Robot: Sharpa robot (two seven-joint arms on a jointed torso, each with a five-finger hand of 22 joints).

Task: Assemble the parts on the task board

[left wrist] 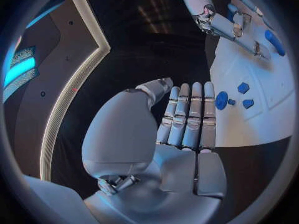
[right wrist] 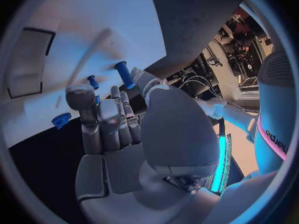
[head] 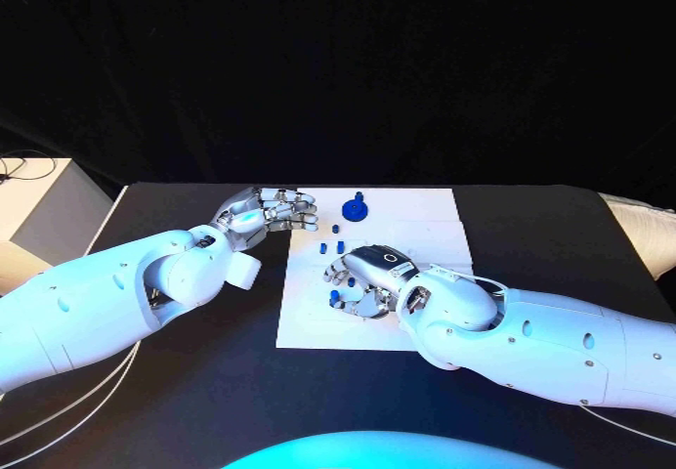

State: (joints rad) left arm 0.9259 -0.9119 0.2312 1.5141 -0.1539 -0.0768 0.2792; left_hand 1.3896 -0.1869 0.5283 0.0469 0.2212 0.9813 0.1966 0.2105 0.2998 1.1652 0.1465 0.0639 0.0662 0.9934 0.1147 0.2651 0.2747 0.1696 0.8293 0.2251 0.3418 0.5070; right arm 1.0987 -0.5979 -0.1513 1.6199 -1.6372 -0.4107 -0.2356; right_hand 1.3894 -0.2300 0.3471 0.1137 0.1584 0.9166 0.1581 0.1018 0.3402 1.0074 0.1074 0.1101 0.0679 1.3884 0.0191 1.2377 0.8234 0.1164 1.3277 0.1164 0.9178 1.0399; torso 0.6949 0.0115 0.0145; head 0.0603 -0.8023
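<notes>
The right hand (head: 369, 278) pinches a small blue plastic peg (right wrist: 124, 73) over the white task board (head: 423, 210) on the black desk; a loose pinch could drop it. The left hand (head: 265, 209), fingers together, holds nothing.

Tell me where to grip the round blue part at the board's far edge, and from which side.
Pinch the round part across its rim, coming down from above. It seems to lie flat on the board with bare plate around it, so a sideways approach would likely just push it. The left robot hand is nearest. Avoid the pegs on its near side.
</notes>
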